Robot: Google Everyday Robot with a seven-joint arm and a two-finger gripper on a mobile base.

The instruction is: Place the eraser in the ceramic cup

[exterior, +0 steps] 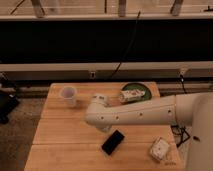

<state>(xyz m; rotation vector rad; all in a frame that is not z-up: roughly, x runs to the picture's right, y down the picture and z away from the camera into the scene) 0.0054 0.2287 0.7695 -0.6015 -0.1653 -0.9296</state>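
1. The gripper [106, 129] is mostly hidden under the bent end of the white arm [140, 114]. Only a pale stub shows below it, a little toward 6 o'clock from the middle of the table [55, 145]. Its fingers are drawn nearly together. I cannot tell whether they pinch anything.
2. The eraser [113, 142] lies on the table at 6 o'clock from the centre. It is turned diagonally, and its far end points to about 1 o'clock, just beside the pale stub. It is outside the cup.
3. The robot body [200, 130] at 3 o'clock is cut off by the right edge. At 9 o'clock, beside the table, a dark object [6, 106] is cut off by the left edge, and I cannot say what it is.
4. The ceramic cup [68, 95] stands upright at 10 o'clock. The bend of the arm lies between it and the eraser.
5. A green bowl [145, 89] sits at 1 o'clock, just behind the arm. A pale labelled item [131, 96] lies in it, hard to make out.
6. A white square packet [160, 149] lies at 4 o'clock near the table corner, turned at an angle.
7. The table is of light wooden planks. Behind it at 12 o'clock runs a pale rail [60, 66], and above the rail is a wide dark band. A black cable [127, 45] hangs down across the band.
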